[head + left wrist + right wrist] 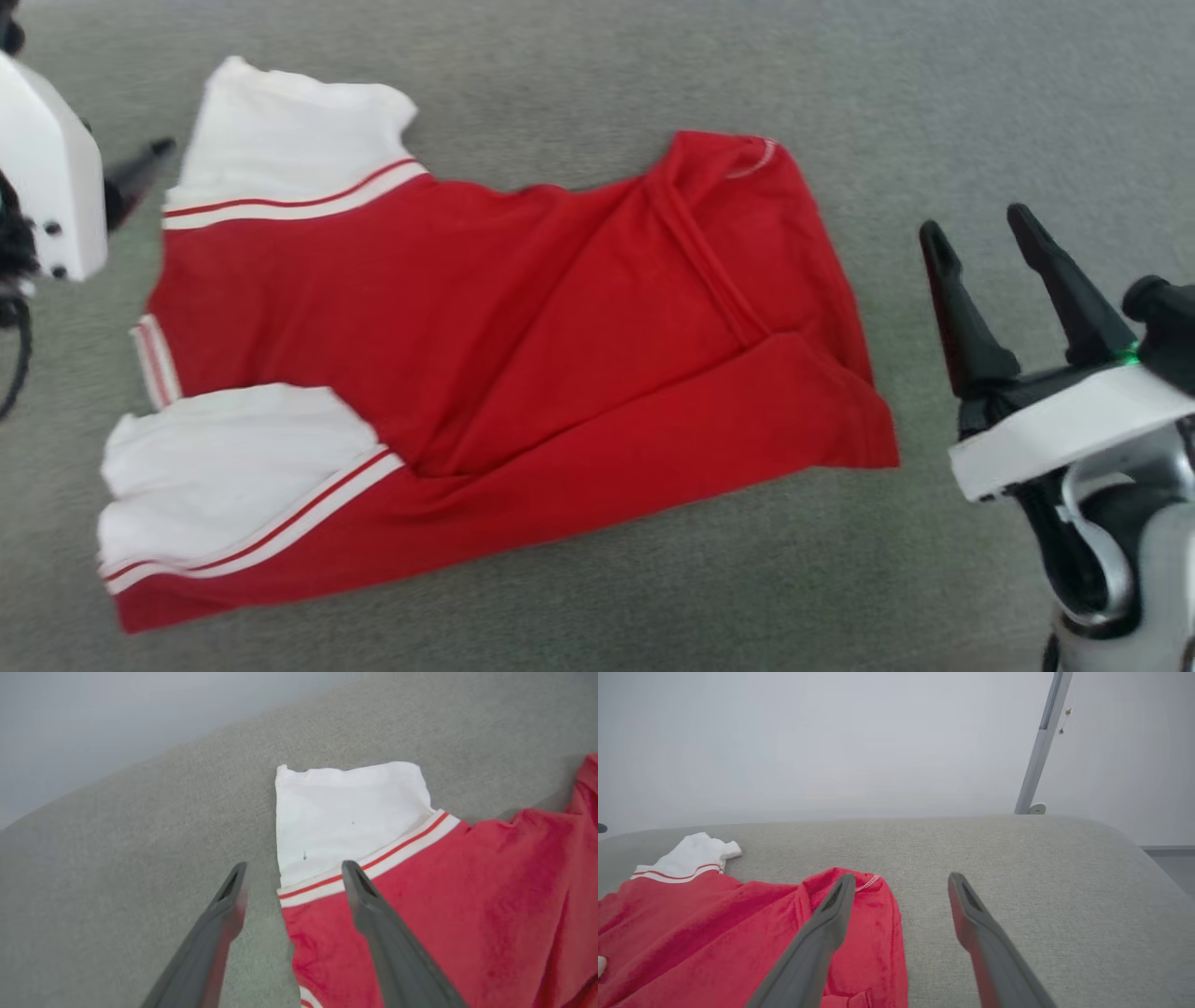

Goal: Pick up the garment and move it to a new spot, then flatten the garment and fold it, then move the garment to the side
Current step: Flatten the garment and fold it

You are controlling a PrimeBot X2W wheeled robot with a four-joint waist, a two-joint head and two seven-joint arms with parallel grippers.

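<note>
Lying rumpled on the tabletop (597,56) in the head view, the red shirt (523,327) points its white sleeves toward the left edge. The right gripper (977,229) stands beside the hem, fingers wide and empty. Left wrist view: the left gripper (292,868) spreads its fingers over a sleeve seam, holding nothing. Right wrist view: the shirt stops short of the far edge.
</note>
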